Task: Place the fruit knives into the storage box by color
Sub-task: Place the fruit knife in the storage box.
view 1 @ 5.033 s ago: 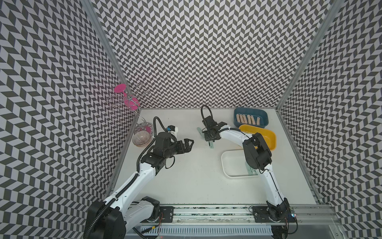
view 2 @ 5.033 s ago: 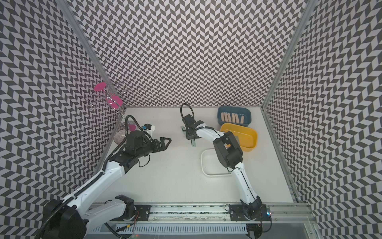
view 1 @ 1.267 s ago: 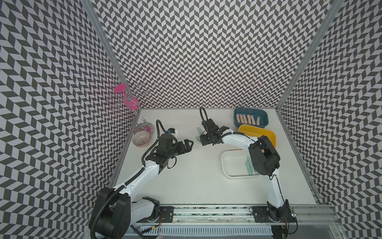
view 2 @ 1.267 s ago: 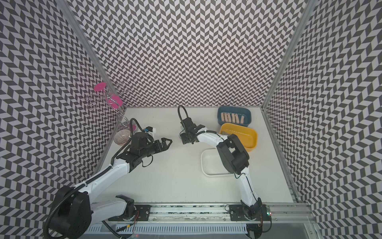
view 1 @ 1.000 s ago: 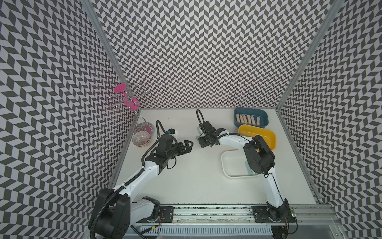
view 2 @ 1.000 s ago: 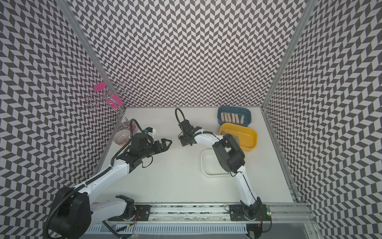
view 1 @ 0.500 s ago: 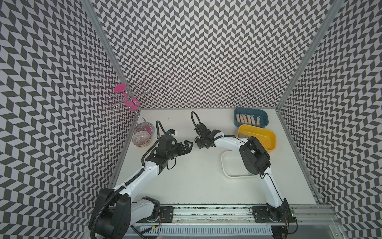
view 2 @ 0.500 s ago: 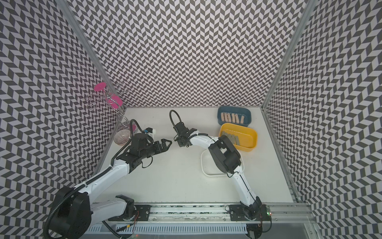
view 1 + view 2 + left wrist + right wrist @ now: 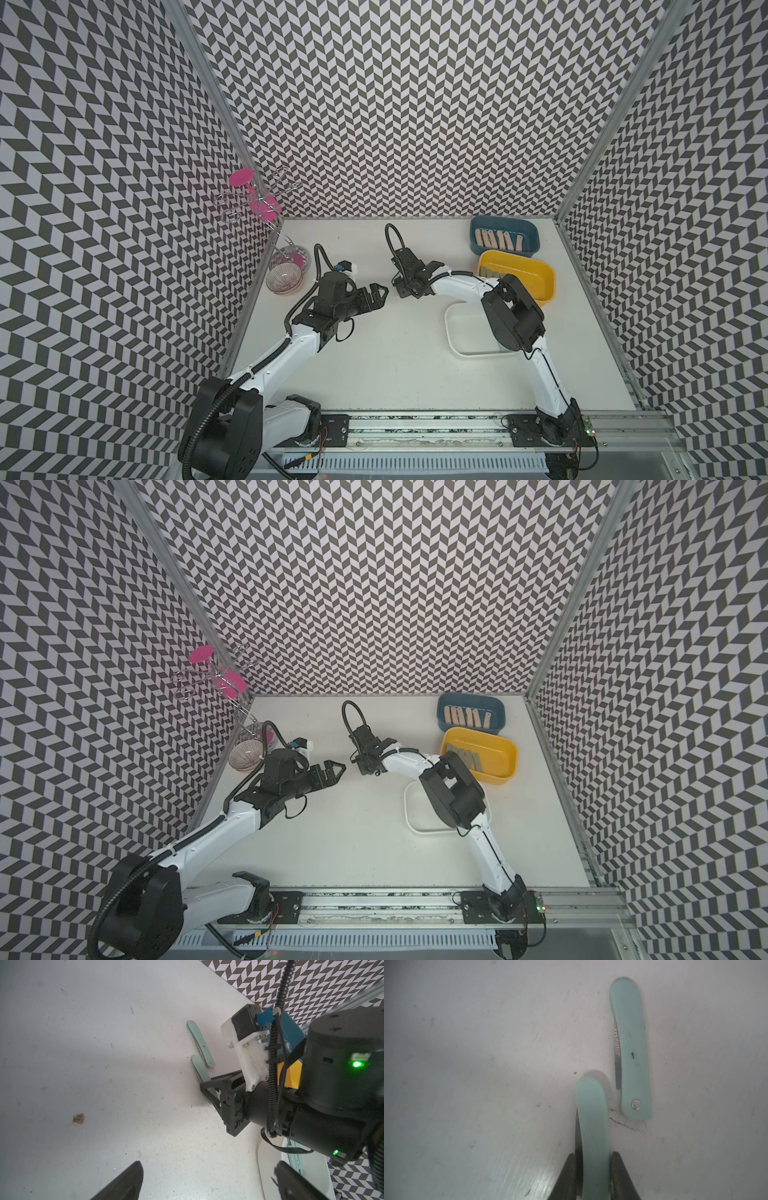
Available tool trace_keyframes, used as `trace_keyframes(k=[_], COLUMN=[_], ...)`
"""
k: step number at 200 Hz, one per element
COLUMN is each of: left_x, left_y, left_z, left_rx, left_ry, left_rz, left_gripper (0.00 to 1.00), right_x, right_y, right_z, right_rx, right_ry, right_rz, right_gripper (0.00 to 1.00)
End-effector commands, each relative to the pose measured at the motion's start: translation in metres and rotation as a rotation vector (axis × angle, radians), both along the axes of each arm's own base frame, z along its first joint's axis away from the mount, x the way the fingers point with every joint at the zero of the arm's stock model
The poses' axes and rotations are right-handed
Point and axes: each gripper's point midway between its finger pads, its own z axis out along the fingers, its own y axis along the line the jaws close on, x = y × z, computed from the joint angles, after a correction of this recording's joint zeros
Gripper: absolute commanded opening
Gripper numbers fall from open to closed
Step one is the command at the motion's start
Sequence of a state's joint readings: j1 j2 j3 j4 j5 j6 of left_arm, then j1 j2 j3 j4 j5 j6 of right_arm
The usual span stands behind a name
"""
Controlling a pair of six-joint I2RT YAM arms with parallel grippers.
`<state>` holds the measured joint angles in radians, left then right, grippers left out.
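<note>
Two pale mint fruit knives lie at mid-table. In the right wrist view my right gripper [image 9: 593,1157] is shut on one mint knife [image 9: 593,1122], both fingers pressed to its sides, low over the table. The other mint knife [image 9: 632,1053] lies free just beyond it. My left gripper [image 9: 207,1169] stands open and empty, facing the right gripper [image 9: 401,286] from close by. The storage boxes stand at the right: a blue box [image 9: 534,237] with peach knives [image 9: 498,240], a yellow box [image 9: 513,754] with olive knives [image 9: 465,756], a white box [image 9: 451,332] holding mint knives [image 9: 296,1160].
A wire stand with pink discs [image 9: 257,199] and a small bowl [image 9: 284,280] sit at the back left corner. Patterned walls close in the table on three sides. The right arm's elbow [image 9: 513,320] hangs over the white box.
My right gripper has moved left towards the left gripper and has shut on a mint knife. The left arm has moved down a little and stayed open.
</note>
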<state>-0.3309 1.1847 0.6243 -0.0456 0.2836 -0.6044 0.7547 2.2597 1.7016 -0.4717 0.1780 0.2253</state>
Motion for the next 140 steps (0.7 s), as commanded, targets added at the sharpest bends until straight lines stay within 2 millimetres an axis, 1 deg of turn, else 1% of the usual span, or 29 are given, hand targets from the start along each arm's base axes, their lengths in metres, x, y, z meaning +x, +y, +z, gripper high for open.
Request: trace_keyframes(k=[1, 35, 70, 83, 112, 121, 140], left_x=[0.001, 0.000, -0.001, -0.002, -0.003, -0.003, -0.005], left_y=[0.000, -0.001, -0.003, -0.005, -0.013, -0.016, -0.028], left_z=[0.005, 0.006, 0.010, 0.011, 0.017, 0.019, 0.023], left_rx=[-0.021, -0.031, -0.043, -0.046, -0.053, -0.056, -0.061], left_ry=[-0.016, -0.015, -0.020, -0.022, -0.031, -0.034, -0.037], left_rz=[0.003, 0.002, -0.003, -0.007, -0.026, -0.036, -0.063], left_gripper=[1.00, 1.00, 1.00, 1.00, 1.00, 1.00, 1.00], right_x=[-0.015, -0.030, -0.043, -0.046, -0.055, -0.059, -0.070], right_y=[0.010, 0.010, 0.001, -0.005, -0.024, -0.033, -0.056], right_z=[0.035, 0.059, 0.086, 0.096, 0.127, 0.137, 0.150], right_rx=[0.079, 0.143, 0.200, 0.211, 0.240, 0.249, 0.249], right_ry=[-0.012, -0.019, -0.045, -0.060, -0.113, -0.129, -0.152], right_rz=[0.012, 0.013, -0.005, -0.021, -0.058, -0.077, -0.120], right_gripper=[0.14, 0.14, 0.14, 0.14, 0.13, 0.14, 0.13])
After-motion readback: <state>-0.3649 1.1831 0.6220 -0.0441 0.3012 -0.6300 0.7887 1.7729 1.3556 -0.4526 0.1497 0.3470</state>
